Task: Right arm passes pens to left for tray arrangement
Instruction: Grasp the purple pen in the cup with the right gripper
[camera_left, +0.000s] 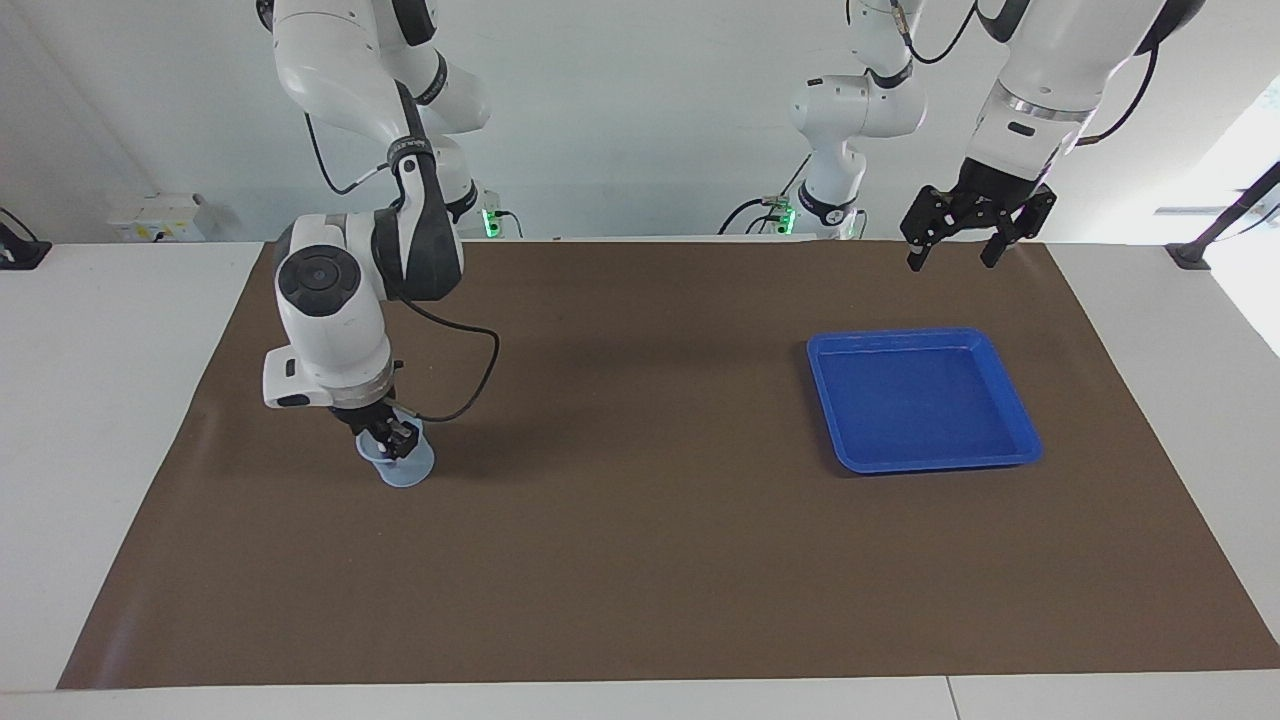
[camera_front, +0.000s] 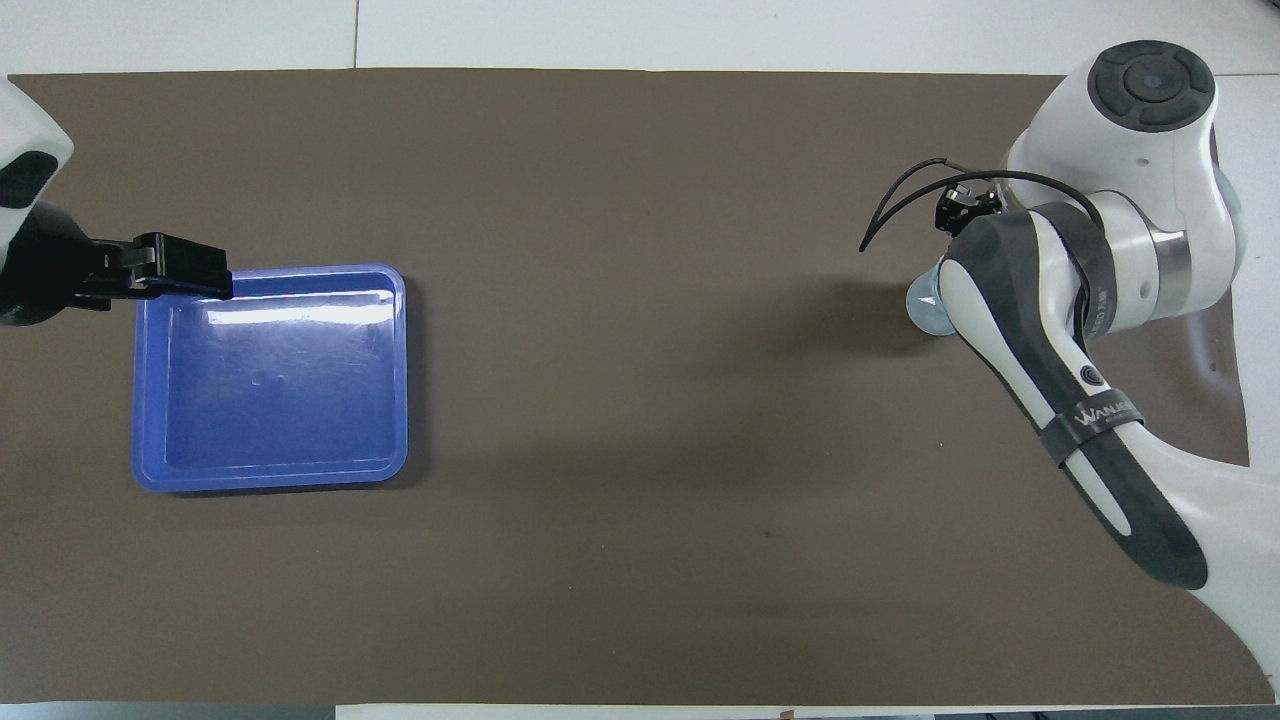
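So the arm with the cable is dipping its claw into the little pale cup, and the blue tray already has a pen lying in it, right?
Not quite. The blue tray holds nothing at all, as both the overhead and facing views show. The rest stands: the right gripper is down in the little pale cup at the right arm's end of the table. The left gripper waits open in the air near the tray.

pens: hidden | cup (camera_left: 405, 468): mostly covered by right end effector (camera_left: 393, 437)

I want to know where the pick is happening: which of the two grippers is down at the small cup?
The right gripper, lowered into the pale cup. The left gripper hangs open in the air near the blue tray.
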